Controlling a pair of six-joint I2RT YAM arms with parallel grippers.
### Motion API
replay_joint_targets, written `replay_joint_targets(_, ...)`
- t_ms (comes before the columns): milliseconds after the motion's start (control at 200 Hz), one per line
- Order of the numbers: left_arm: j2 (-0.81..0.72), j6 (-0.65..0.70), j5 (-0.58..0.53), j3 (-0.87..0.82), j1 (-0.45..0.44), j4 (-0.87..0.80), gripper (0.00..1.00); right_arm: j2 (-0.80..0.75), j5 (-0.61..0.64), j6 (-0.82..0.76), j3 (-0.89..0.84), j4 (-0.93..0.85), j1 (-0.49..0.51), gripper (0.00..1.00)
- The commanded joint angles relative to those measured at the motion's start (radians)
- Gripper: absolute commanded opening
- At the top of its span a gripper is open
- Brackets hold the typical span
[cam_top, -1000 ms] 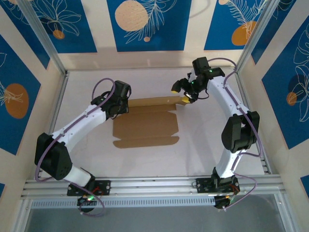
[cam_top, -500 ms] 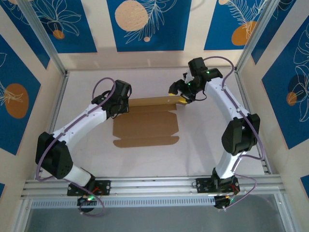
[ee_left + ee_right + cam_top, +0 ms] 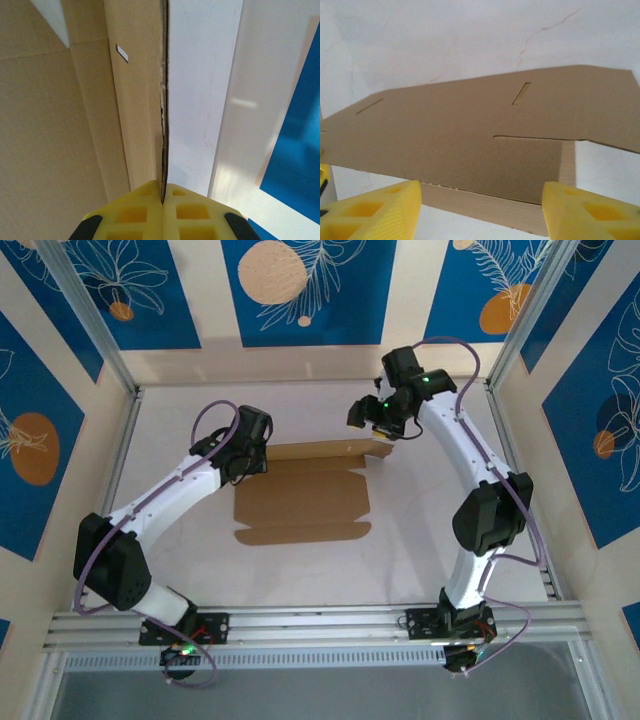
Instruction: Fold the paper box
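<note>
The paper box (image 3: 301, 496) is a flat brown cardboard sheet lying mid-table, with its far flap raised on edge. My left gripper (image 3: 260, 460) is at the far left corner, and in the left wrist view its yellow fingers (image 3: 140, 212) are pressed together on the thin upright edge of the cardboard (image 3: 75, 125). My right gripper (image 3: 378, 430) hovers just above the far right corner. In the right wrist view its gripper (image 3: 480, 212) is open, with the yellow fingertips (image 3: 375, 210) wide apart. They are short of the slotted flap (image 3: 470, 135) and touch nothing.
The white tabletop (image 3: 160, 420) is fenced by an aluminium frame, with a rail (image 3: 320, 620) along the near edge and posts at the sides. Blue and cream patterned walls (image 3: 310, 290) close the back and sides.
My right gripper has drifted left and towards the back wall, rising a little over the box's far right corner. The left gripper and the box have not moved.
</note>
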Motion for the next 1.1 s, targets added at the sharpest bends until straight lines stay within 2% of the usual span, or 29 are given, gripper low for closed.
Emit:
replay_joint_targets(0, 0.016, -0.017, 0.015, 0.013, 0.01, -0.04, 0.0, -0.007, -0.025, 0.002, -0.036, -0.023, 0.028, 0.66)
replay_joint_targets(310, 0.012, -0.027, 0.008, 0.009, 0.009, -0.047, 0.0, -0.036, -0.13, 0.07, -0.119, 0.032, 0.043, 0.66)
replay_joint_targets(495, 0.002, -0.029, 0.005, 0.003, 0.01, -0.052, 0.0, -0.037, -0.021, 0.041, -0.082, -0.011, 0.006, 0.67)
replay_joint_targets(550, -0.001, -0.029, 0.007, -0.002, 0.01, -0.045, 0.0, -0.037, 0.045, 0.002, -0.049, -0.042, 0.001, 0.67)
replay_joint_targets(630, -0.005, -0.026, 0.008, -0.011, 0.01, -0.03, 0.0, -0.054, 0.146, -0.094, -0.034, -0.06, 0.014, 0.68)
replay_joint_targets(705, -0.003, -0.023, 0.009, -0.012, 0.009, -0.025, 0.0, -0.119, 0.21, -0.208, -0.107, 0.011, 0.032, 0.67)
replay_joint_targets(785, -0.002, -0.02, 0.011, -0.013, 0.012, -0.017, 0.0, -0.241, 0.248, -0.383, -0.253, 0.181, 0.062, 0.66)
replay_joint_targets(920, 0.004, -0.016, 0.024, -0.012, 0.014, -0.01, 0.0, -0.419, 0.274, -0.789, -0.527, 0.518, 0.126, 0.68)
replay_joint_targets(980, 0.006, -0.01, 0.027, -0.007, 0.016, -0.009, 0.0, -0.424, 0.257, -0.915, -0.538, 0.523, 0.136, 0.71)
replay_joint_targets(1095, 0.009, -0.005, 0.036, 0.0, 0.024, -0.019, 0.0, -0.426, 0.214, -1.057, -0.552, 0.495, 0.139, 0.75)
